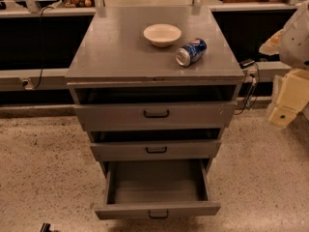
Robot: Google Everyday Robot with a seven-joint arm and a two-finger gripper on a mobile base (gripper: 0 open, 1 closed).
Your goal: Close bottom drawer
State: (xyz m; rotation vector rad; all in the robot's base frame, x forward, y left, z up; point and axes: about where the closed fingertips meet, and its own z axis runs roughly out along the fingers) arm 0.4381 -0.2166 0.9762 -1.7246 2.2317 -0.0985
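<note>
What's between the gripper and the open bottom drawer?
Only bare speckled floor, in the camera view. The cream gripper hangs right of the grey metal cabinet; the grey bottom drawer stands pulled out.

Item, your arm: rounded grey-white shell, at the frame's right edge. Item, your gripper, directly below it: cream-yellow blocky casing with one small dark round hole.

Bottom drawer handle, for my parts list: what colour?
The handle is black, clearest in camera view; gripper sits far right.
</note>
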